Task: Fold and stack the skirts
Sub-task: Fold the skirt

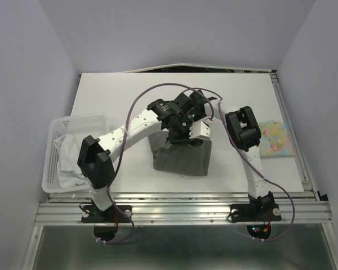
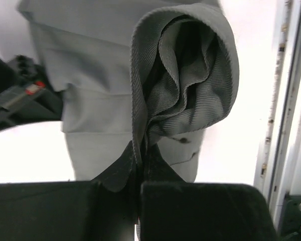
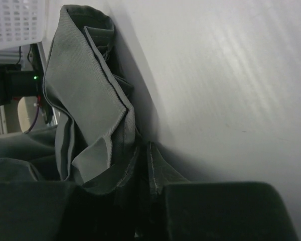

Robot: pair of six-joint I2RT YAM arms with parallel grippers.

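Three skirts are showing in the top view. The grey skirt (image 1: 180,158) is lying bunched at the middle of the worktop (image 1: 124,90), the floral skirt (image 1: 276,139) is lying flat near the right edge, and the white skirt (image 1: 67,153) is sitting crumpled in the basket (image 1: 79,120) at the left edge. Both arms are reaching inward and meeting over the grey skirt's far edge, the left tool (image 1: 178,134) just beside the right tool (image 1: 196,135). From this height their jaws are too crowded to read.

In the left wrist view, the left tool (image 2: 142,156) is pinching the grey skirt (image 2: 185,75). Its jaws are pressing together on a ribbed hem, and the cloth is curling into a loose loop beyond the fingers (image 2: 118,173), with flat pleated panels lying past it.

In the right wrist view, the right tool (image 3: 142,163) is gripping a fold of the grey skirt (image 3: 85,100) too – the jaws are standing close together with the stitched edge running between them. The folded cloth is rising away from the tips, the pale worktop (image 3: 231,75) is lying to its right, and a corner of the basket (image 3: 15,20) is showing at top left.
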